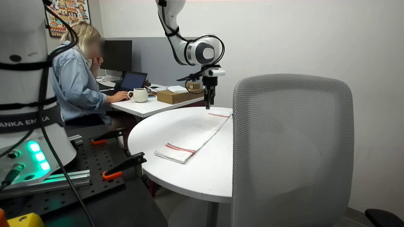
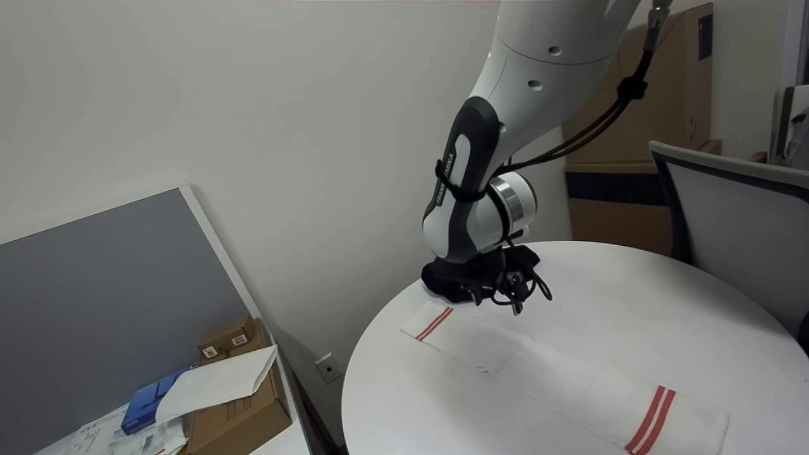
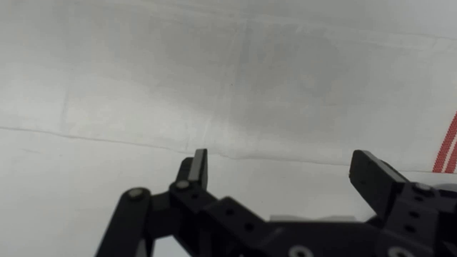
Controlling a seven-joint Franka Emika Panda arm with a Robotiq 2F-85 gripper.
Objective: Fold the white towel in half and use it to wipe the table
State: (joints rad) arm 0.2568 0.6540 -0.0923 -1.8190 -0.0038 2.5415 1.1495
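Observation:
The white towel (image 1: 197, 135) lies flat as a long strip on the round white table (image 1: 202, 179), with red stripes near both ends. Its near end shows stacked layers in an exterior view. The towel (image 2: 569, 373) and table (image 2: 670, 309) also show in an exterior view. My gripper (image 1: 209, 106) points down above the table near the towel's far end; it also shows in an exterior view (image 2: 497, 308). In the wrist view the gripper (image 3: 278, 157) is open and empty, its fingertips over one long edge of the towel (image 3: 250, 89). The height above the cloth is hard to judge.
A grey mesh chair (image 1: 293, 142) stands against the table and hides part of it. A desk (image 1: 142, 108) with a mug (image 1: 139, 95) and a cardboard box (image 1: 172, 97) stands beside the table. A person (image 1: 79, 75) sits there. A wall (image 2: 303, 158) rises behind.

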